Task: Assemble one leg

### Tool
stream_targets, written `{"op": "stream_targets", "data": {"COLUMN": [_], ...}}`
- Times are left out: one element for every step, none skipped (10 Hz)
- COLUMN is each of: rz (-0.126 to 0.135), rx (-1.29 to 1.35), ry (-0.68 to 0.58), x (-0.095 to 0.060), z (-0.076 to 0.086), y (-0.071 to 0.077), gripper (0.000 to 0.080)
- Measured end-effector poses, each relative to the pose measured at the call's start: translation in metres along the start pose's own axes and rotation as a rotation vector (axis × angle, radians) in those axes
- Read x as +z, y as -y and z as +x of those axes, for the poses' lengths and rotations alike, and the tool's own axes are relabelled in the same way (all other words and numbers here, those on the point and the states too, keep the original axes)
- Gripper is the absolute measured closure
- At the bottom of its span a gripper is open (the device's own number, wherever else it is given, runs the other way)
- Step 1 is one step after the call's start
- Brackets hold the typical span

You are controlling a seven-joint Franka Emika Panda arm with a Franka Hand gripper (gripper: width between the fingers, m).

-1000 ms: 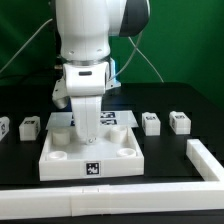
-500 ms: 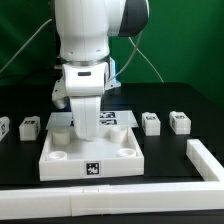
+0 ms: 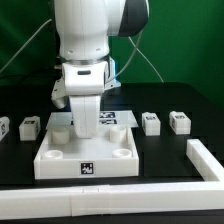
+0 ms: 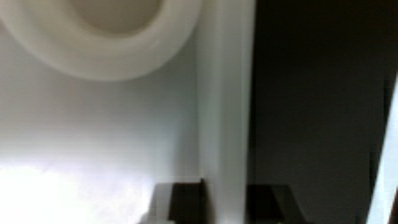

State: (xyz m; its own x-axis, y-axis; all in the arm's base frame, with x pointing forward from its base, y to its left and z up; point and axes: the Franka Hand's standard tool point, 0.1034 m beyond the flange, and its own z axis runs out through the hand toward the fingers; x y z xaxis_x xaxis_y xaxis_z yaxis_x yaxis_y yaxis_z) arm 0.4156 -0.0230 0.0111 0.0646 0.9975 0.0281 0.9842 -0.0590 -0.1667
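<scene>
Several legs lie on the black table as small white blocks with tags: two at the exterior view's left (image 3: pixel 29 126) (image 3: pixel 3 128) and two at its right (image 3: pixel 151 122) (image 3: pixel 180 122). My gripper (image 3: pixel 86 128) reaches down onto the far wall of the large white square tray (image 3: pixel 60 165), away from every leg. In the wrist view the gripper (image 4: pixel 222 205) has a dark finger on each side of the tray's thin wall (image 4: pixel 224 100), shut on it. One round corner hole (image 4: pixel 107 35) shows beside the wall. No leg shows in the wrist view.
The marker board (image 3: pixel 126 117) lies behind the tray, partly hidden by the arm. A long white rail (image 3: pixel 110 202) runs along the front and another (image 3: pixel 206 160) along the exterior view's right side.
The tray has slid a little toward the exterior view's left with the gripper on its wall. The legs have not moved.
</scene>
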Motion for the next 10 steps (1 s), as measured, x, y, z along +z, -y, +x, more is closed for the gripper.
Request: {"op": "stream_targets", "data": {"rz": [0.000,-0.001,-0.001,-0.002,-0.008,-0.013,-0.021,-0.029,-0.038,-0.045], "rx": [0.000,0.000,0.000,-0.001,-0.008,-0.016,-0.023,-0.030,-0.030,-0.037], "ry": [0.000,0.000,0.000,0.000,0.001,-0.001,-0.007,-0.013,-0.018,-0.024], "x": [0.000,0.000,0.000,0.000,-0.002,-0.003,-0.003,-0.003,-0.004,-0.005], "z": [0.000,0.000,0.000,0.001,0.007,0.016,0.026,0.034,0.042,0.050], "y": [0.000,0.000,0.000,-0.001,-0.005,-0.010,-0.020,-0.028,-0.035,-0.042], "gripper": [0.0722,0.0722,0.0722,0.0722,0.0722,0.0722,0.0722,0.0722,0.0722,0.0722]}}
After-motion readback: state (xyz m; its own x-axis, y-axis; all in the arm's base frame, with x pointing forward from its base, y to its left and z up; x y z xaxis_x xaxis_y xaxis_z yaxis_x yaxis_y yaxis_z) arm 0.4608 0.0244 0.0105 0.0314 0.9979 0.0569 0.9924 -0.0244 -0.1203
